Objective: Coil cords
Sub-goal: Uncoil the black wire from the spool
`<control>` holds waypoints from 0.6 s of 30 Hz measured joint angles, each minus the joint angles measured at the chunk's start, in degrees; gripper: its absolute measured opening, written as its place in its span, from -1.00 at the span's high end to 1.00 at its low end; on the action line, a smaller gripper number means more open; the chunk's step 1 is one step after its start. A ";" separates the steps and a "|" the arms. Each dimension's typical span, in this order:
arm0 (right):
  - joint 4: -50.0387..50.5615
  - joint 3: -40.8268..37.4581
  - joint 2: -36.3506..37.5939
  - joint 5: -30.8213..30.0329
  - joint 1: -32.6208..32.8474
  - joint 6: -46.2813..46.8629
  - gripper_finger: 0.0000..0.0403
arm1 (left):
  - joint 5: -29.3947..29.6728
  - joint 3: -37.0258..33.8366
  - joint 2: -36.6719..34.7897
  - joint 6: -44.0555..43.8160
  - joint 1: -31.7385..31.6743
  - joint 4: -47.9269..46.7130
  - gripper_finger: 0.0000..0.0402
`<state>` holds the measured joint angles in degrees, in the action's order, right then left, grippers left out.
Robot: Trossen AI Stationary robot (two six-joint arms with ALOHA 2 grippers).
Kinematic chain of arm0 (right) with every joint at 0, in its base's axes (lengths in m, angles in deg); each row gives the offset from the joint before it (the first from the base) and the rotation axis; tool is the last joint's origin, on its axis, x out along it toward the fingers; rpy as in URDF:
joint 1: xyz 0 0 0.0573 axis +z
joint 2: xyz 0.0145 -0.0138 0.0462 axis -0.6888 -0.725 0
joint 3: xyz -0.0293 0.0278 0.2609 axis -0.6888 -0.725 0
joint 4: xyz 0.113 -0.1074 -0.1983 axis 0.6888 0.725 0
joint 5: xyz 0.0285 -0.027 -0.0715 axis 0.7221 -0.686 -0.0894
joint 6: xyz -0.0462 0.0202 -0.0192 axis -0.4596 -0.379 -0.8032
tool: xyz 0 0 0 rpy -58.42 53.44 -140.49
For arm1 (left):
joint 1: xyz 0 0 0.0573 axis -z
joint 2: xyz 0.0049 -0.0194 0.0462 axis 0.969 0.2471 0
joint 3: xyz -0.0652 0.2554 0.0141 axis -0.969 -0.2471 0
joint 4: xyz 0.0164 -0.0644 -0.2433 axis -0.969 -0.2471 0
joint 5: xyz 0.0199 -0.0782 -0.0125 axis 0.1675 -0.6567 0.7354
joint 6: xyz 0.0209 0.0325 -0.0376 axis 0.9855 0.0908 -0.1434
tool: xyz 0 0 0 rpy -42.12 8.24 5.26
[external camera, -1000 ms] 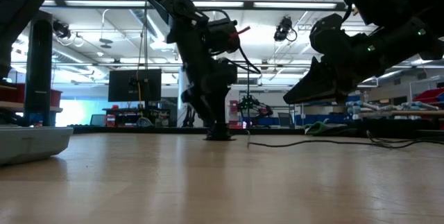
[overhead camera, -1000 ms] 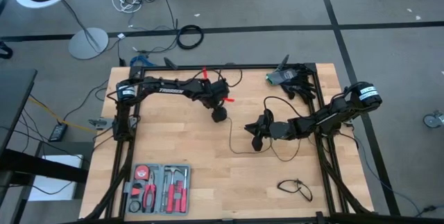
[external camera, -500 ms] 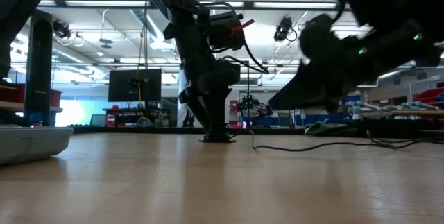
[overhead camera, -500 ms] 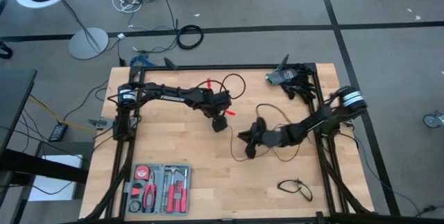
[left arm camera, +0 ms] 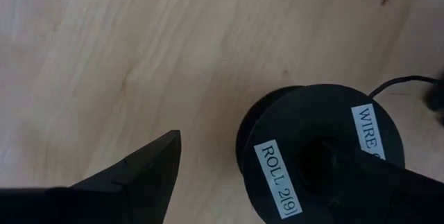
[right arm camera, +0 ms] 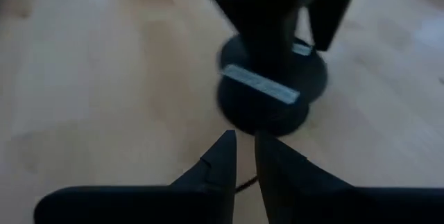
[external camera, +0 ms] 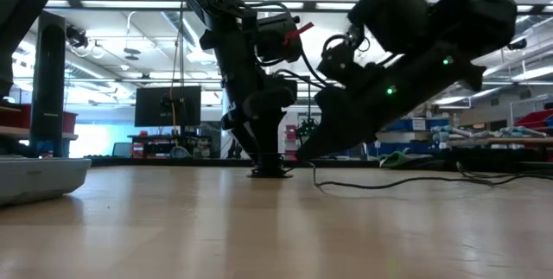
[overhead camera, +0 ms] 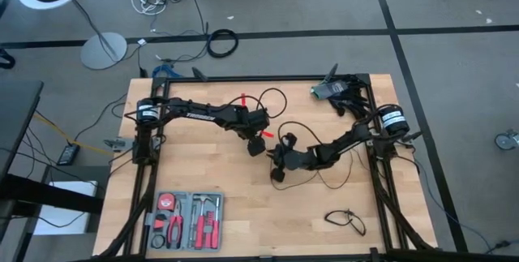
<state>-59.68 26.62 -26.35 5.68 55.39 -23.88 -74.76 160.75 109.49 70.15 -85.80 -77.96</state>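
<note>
A black spool (left arm camera: 316, 158) with white labels lies flat on the wooden table, near its middle. A thin black cord (external camera: 389, 181) runs from it along the table toward the right. My left gripper (overhead camera: 258, 143) stands over the spool, open and pointing steeply down. My right gripper (overhead camera: 278, 173) is just near and right of the spool, slanting down toward it and nearly shut. A second, short black cord (overhead camera: 345, 217) lies in a loose loop near the table's near right corner. My left gripper has one finger (left arm camera: 388, 182) down on the spool's top face (left arm camera: 305, 161), at or in its centre hole; which of the two, the finger hides. The other finger (left arm camera: 149, 168) stands clear beside the spool. The spool rests flat on the table. My right gripper's two nearly shut fingers slant down from the table's right. Which stretch of the cord it has between them, if any, cannot be told. From the spool the cord drops to the table (external camera: 315, 175) and lies slack there.
A tray of hand tools (overhead camera: 185, 220) sits at the near left. A green-topped object (overhead camera: 328, 92) sits at the far right corner beside the frame rail. Bare wood lies between the spool and the tool tray.
My right gripper has swung toward the table's left and down, rolling as it went, and has closed in on the spool. My left gripper has shifted a little toward the near edge and then kept still.
</note>
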 joint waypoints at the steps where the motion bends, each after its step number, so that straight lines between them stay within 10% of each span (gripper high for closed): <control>1: 0.12 -0.04 0.00 0.03 -0.61 0.01 0.73 | 0.00 0.00 0.00 0.04 0.00 0.02 -0.54; 18: 3.10 -0.06 -0.11 6.38 -5.62 -1.02 0.72 | 0.28 -0.12 0.12 0.20 0.00 1.32 -0.54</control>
<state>-56.58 26.56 -26.46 12.07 49.77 -24.90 -74.48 160.63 109.61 70.35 -85.80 -76.64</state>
